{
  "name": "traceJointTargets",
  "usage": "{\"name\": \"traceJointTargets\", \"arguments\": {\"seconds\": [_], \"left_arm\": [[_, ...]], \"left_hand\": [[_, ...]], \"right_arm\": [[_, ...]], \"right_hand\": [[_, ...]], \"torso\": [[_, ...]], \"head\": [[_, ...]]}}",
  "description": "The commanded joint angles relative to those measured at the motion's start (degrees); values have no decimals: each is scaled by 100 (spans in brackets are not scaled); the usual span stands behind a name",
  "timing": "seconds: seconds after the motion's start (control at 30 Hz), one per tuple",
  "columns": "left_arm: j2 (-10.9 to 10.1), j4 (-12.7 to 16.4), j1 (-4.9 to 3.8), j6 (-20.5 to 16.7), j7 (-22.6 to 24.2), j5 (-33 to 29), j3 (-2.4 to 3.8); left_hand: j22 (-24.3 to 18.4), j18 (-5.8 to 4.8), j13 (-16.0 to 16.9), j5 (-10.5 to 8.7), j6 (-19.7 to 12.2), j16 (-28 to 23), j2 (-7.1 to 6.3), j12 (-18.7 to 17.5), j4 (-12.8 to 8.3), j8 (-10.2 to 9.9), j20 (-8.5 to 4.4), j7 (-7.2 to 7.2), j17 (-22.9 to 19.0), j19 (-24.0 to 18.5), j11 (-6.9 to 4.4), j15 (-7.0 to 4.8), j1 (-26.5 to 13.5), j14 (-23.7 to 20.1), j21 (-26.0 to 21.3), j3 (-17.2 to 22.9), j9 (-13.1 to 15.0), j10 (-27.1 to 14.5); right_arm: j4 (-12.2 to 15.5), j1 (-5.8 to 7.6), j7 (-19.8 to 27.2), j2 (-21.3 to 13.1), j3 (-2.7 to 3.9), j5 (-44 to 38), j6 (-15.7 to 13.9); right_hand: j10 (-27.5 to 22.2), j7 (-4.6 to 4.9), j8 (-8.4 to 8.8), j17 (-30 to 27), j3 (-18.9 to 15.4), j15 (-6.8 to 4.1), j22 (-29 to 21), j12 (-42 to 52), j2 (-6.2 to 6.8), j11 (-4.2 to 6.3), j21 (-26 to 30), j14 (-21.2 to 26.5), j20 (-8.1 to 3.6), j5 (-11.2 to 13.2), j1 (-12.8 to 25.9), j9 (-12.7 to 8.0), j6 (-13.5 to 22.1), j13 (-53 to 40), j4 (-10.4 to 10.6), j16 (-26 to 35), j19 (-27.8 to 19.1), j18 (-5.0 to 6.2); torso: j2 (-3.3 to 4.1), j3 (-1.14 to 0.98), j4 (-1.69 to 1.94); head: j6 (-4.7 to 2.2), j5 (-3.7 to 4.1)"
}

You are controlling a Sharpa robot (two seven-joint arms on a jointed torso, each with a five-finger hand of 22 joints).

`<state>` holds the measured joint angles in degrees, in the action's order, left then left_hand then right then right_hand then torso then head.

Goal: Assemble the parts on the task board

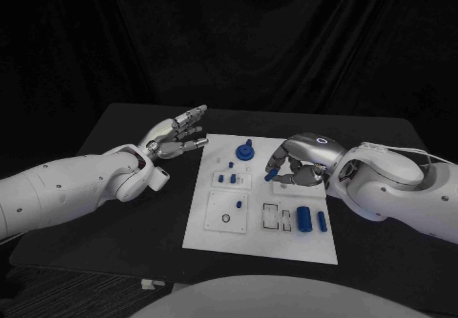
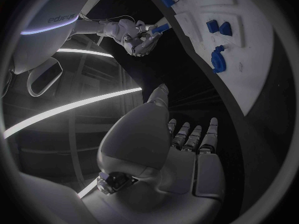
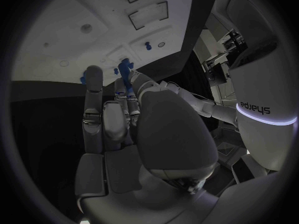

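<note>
Black cloth hangs behind a black table [image 1: 124, 218], and on the middle of that table lies the white board [image 1: 286, 248] with its small blue pieces. From the head camera the left hand [image 1: 175, 138] is raised over the bare table just beside the board's left edge, turned on its side, its fingers [image 1: 194, 116] spread and holding nothing; the left wrist camera shows the same hand [image 2: 187, 149] from behind, fingers stretched out side by side and apart from the board [image 2: 261, 59]. The right hand [image 1: 298, 165] sits over the right half of the board, fingers curled in, and a blue peg [image 1: 270, 175] is pinched at its fingertips. The left wrist camera catches that peg [image 2: 159, 29] sticking out of the far hand [image 2: 134, 35], which the head view shows less plainly. In the right wrist camera the hand [image 3: 124, 129] hides most of its own grip, though a blue piece [image 3: 125, 73] seems to sit at its fingertips. A round blue knob [image 1: 245, 153] stands near the board's far edge, two short blue pieces [image 1: 226, 178] lie in a raised panel left of centre, a black ring [image 1: 226, 218] rests in the panel below that, and two blue cylinders [image 1: 312, 219] lie side by side near the right edge, next to open slots [image 1: 276, 217].
</note>
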<state>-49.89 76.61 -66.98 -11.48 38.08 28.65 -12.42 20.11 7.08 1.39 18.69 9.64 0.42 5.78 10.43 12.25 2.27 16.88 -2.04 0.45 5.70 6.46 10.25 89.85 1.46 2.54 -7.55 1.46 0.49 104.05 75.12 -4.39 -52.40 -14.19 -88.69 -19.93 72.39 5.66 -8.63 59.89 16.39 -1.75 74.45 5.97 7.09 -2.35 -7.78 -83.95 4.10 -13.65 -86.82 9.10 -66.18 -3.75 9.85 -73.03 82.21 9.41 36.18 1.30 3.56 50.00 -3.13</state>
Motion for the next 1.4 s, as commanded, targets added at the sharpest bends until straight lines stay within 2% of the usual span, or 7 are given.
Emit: {"name": "traceJointTargets", "arguments": {"seconds": [0.03, 0.4, 0.47, 0.77, 0.9, 1.07, 1.4], "left_arm": [[33, -8, 13, 74, 55, -35, 5], [103, -48, 24, 104, 37, -35, 5], [113, -56, 25, 109, 30, -35, 5], [144, -79, 25, 132, 17, -35, 6], [155, -92, 26, 143, 10, -35, 6], [165, -110, 26, 152, 5, -35, 6], [190, -130, 28, 164, -2, -35, 6]], "left_hand": [[-7, 33, 9, 40, 21, 20, 46, 27, -41, -33, 1, 16, 9, 18, 31, 11, 3, 29, 18, -4, 5, -8], [-18, 23, 11, 48, 30, 21, 66, 46, -48, -35, 1, 34, 10, 20, 50, 18, 7, 32, 16, 6, 6, -5], [-19, 22, 11, 48, 31, 21, 68, 48, -49, -35, 1, 35, 10, 20, 52, 19, 8, 33, 16, 7, 6, -4], [-7, 8, 13, 53, 58, 27, 96, 63, -57, -35, 1, 69, 14, 35, 91, 32, 7, 50, 19, 17, 9, 1], [-3, 7, 13, 54, 57, 27, 98, 64, -57, -36, 1, 71, 15, 38, 94, 33, 7, 51, 20, 18, 9, 1], [11, 3, 13, 56, 60, 30, 107, 66, -59, -37, 1, 82, 17, 48, 108, 38, 6, 59, 24, 20, 9, 2], [11, 3, 13, 56, 60, 30, 107, 66, -59, -37, 1, 82, 17, 48, 108, 38, 6, 59, 24, 20, 9, 2]], "right_arm": [[42, -62, 10, 179, 4, -154, 73], [-328, -366, 215, 1049, 4, -519, 169], [-435, -442, 224, 1213, 5, -598, 237], [-742, -675, 182, 1571, 5, -688, 475], [-795, -714, 155, 1622, 5, -696, 566], [-814, -739, 131, 1644, 5, -700, 665], [-817, -761, 87, 1702, 5, -702, 900]], "right_hand": [[31, -14, -12, 14, 42, -37, 10, -39, 12, -9, -5, -48, -41, 24, 26, 103, -63, 8, -16, -15, -6, 63], [46, -5, 8, 50, 70, -41, 26, -73, 20, -9, -37, -69, -48, -9, 2, 107, -59, 9, -52, -34, 10, 58], [46, -5, 8, 50, 70, -41, 26, -73, 20, -9, -37, -69, -48, -9, 2, 107, -59, 9, -52, -34, 10, 58], [34, 15, 54, 47, 92, -33, 35, -123, 36, -24, -22, -76, -48, -3, 4, 99, -14, 12, -76, -27, 12, 55], [35, 20, 66, 48, 101, -31, 37, -132, 38, -26, -17, -78, -48, -2, 0, 97, -3, 11, -85, -25, 11, 54], [40, 23, 74, 48, 107, -31, 37, -137, 39, -26, -4, -79, -48, -2, -4, 96, 4, 10, -93, -25, 10, 56], [54, 27, 85, 44, 119, -31, 43, -144, 46, -25, -6, -79, -49, 4, -18, 96, 7, 7, -114, -19, 9, 55]], "torso": [[2, -8, -2], [1, -19, -21], [-4, -17, 1], [10, -11, 32], [18, -8, 50], [12, -6, 24], [9, -12, 20]], "head": [[0, -31], [0, -71], [0, -65], [0, -62], [0, -45], [0, -74], [0, -69]]}}
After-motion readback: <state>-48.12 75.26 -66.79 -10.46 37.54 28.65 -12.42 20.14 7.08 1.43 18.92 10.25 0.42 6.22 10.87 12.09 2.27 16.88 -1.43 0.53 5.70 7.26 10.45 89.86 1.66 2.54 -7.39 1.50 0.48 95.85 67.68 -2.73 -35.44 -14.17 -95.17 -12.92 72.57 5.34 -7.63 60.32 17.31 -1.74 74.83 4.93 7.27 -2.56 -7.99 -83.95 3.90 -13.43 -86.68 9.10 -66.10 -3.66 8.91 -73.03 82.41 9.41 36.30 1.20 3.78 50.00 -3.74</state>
